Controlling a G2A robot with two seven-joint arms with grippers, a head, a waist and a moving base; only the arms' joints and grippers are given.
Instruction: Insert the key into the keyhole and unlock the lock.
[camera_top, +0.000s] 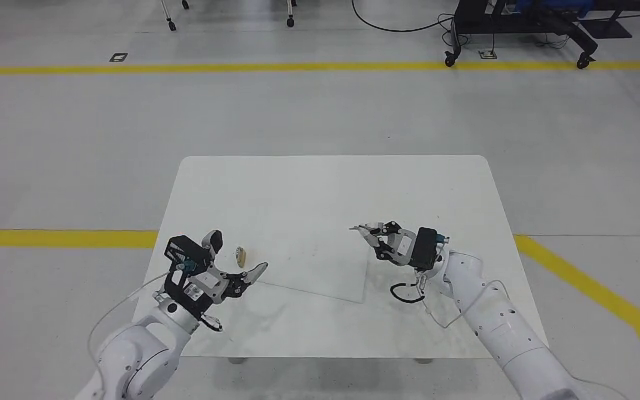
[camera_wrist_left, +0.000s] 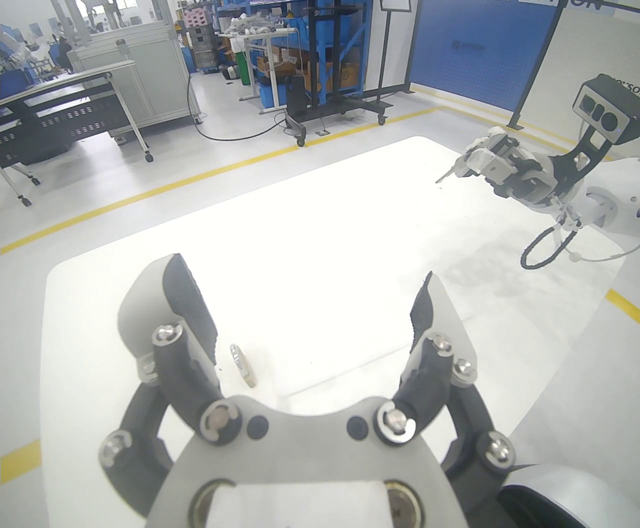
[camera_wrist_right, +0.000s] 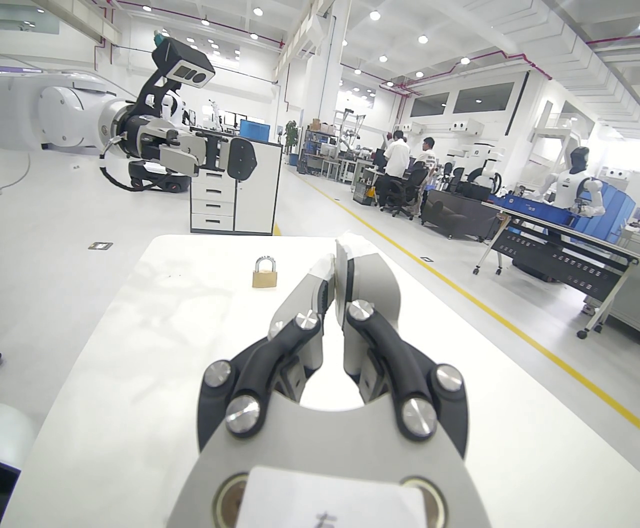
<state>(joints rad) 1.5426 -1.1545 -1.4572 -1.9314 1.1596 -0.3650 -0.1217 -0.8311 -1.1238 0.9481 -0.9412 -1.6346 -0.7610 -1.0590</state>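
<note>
the brass padlock (camera_wrist_right: 264, 274) stands shackle-up near the front left corner of the bench (camera_top: 300, 190). the left claw (camera_wrist_left: 300, 295) is released well above it, with the lock on the bench below its spread fingers (camera_wrist_left: 170, 310). the right claw (camera_wrist_right: 340, 256) is clenched on the key (camera_wrist_left: 446, 175) and hangs above the middle of the bench, well apart from the lock.

the step in hand looks like securing the lock. the left claw should centre itself first, so that closing does not knock the lock over, then grip the flat body and leave the shackle and the keyhole free. once the lock is held, its keyhole should face the key before the right arm comes in, and the blade should be lined up with the slot.

the left wrist view shows the lock edge-on, and the key's blade jutting past the right claw's tips. in the right wrist view the pads stand in front of the key, but the lock's broad face and its closed shackle are plain. the top view gives the spacing between the two arms.
</note>
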